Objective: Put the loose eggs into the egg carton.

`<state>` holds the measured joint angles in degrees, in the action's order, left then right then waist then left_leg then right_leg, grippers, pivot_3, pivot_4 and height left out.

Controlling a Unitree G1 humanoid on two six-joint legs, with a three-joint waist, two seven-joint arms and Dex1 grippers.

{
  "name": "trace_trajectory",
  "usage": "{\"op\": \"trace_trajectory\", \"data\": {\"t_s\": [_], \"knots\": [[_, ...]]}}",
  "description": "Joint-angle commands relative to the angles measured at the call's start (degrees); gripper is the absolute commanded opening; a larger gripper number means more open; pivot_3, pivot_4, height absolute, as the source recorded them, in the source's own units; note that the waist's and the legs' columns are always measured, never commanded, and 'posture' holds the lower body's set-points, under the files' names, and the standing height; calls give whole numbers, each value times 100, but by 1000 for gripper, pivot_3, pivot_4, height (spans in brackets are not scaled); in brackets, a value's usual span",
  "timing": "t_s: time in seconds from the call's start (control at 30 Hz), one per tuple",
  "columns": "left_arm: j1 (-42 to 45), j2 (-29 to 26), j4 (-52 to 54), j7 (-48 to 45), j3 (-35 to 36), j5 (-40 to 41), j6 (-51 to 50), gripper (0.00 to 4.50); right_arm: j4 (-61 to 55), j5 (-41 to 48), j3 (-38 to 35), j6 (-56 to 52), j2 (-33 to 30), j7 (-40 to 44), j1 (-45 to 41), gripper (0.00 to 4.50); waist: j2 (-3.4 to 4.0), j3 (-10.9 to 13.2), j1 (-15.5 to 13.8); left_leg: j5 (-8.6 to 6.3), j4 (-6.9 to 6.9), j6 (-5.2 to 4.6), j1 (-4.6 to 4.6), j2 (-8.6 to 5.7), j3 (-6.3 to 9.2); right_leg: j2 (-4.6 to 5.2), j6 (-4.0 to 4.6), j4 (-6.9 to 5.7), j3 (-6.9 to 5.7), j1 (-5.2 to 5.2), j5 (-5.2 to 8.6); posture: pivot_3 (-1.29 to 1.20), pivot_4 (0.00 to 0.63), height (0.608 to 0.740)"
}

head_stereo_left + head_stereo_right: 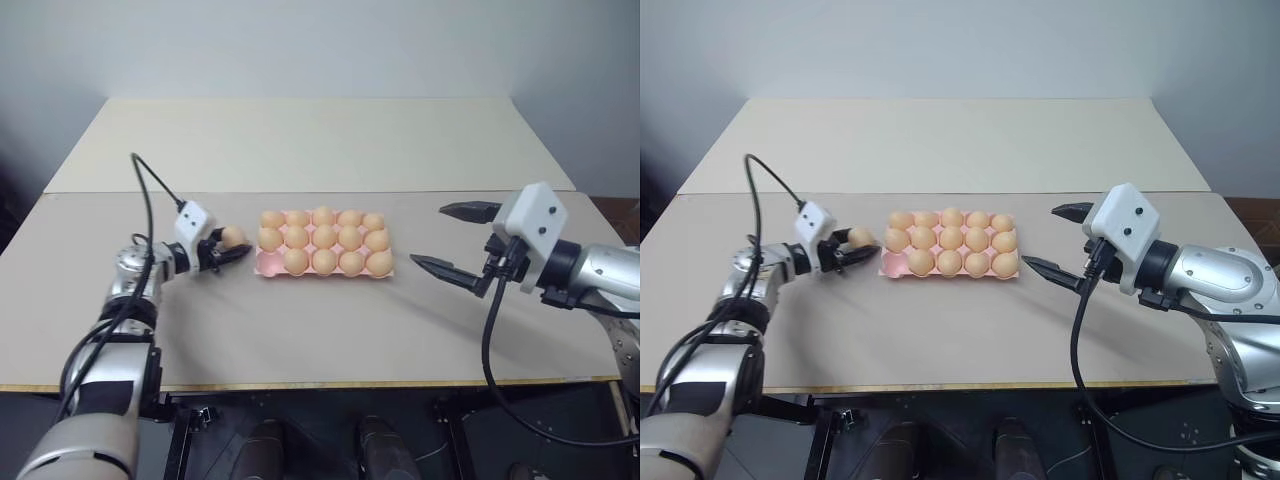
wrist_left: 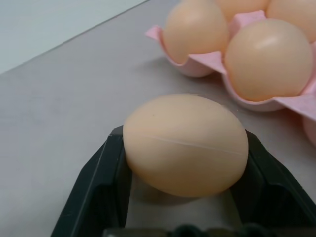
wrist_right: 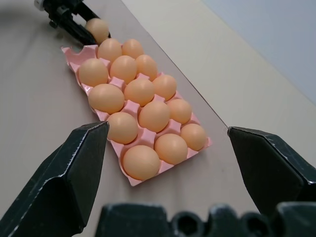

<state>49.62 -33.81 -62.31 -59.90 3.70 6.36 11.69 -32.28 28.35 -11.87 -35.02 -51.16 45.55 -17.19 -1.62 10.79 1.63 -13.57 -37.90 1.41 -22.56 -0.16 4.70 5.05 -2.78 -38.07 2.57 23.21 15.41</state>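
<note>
A light orange-tan loose egg [image 1: 233, 237] sits between the black fingers of my left gripper [image 1: 232, 246], which is shut on its sides, low over the table. In the left wrist view the egg [image 2: 185, 145] lies crosswise between the fingers [image 2: 106, 182]. It is just left of the egg carton [image 1: 262, 266], a pale pink tray holding several eggs. The carton's near-left corner cup [image 3: 72, 52] is bare. My right gripper [image 1: 428, 235] hangs open to the right of the carton, apart from it, with nothing between its fingers.
The carton rests mid-table on a beige tabletop [image 1: 300, 330]. A second beige table [image 1: 310, 140] joins it behind, against a pale wall. The front edge [image 1: 320, 385] runs close to me. Black cables loop from both wrists.
</note>
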Motion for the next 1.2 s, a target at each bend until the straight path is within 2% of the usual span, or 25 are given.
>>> {"op": "trace_trajectory", "data": {"t_s": [0.03,0.27,0.47,0.67,0.7,0.83,1.03,1.2], "knots": [[-159,-167,1156,-509,280,542,-421,2412,-207,115,-185,8,9,-65,9,4500,0,0,0,0,0,0,0,0,0,0,0,0,0,0,0,0,150,740],[-1211,-107,3752,-990,166,1270,-1738,2412,-164,108,-108,24,55,-81,-16,4500,0,0,-3,0,0,1,1,0,2,2,0,-2,1,-2,0,0,150,740],[-1432,40,4183,-1092,-160,1257,-2086,2412,-157,95,-71,18,69,-90,-62,4500,0,0,-12,1,-2,0,3,0,2,1,0,-1,1,-4,0,0,150,740],[-1280,36,3788,-1137,-424,1004,-2002,4351,-188,90,-99,1,57,-107,-41,4500,0,0,6,0,-2,0,3,0,2,-1,0,-1,1,-4,0,0,150,740],[-1255,35,3752,-1114,-418,987,-1948,4478,-193,91,-105,0,57,-110,-37,4500,0,0,5,0,-2,0,3,0,2,-1,0,-1,1,-4,0,0,150,740],[-1222,-54,3806,-983,-247,995,-1761,4478,-197,79,-97,5,68,-124,-24,4500,0,0,1,0,-2,0,2,0,2,0,0,1,0,-4,0,0,150,740],[-1512,-728,4665,-1040,418,1560,-2450,4478,-71,83,-123,67,35,-22,-19,4500,0,0,66,0,-1,0,1,2,3,-1,0,-1,1,-1,0,0,150,740],[-2521,-1620,5926,-1028,1315,2145,-3275,4478,259,61,-213,225,-81,268,-48,4500,4,1,115,0,3,0,7,5,1,-2,0,0,6,0,1,0,150,740]]}}
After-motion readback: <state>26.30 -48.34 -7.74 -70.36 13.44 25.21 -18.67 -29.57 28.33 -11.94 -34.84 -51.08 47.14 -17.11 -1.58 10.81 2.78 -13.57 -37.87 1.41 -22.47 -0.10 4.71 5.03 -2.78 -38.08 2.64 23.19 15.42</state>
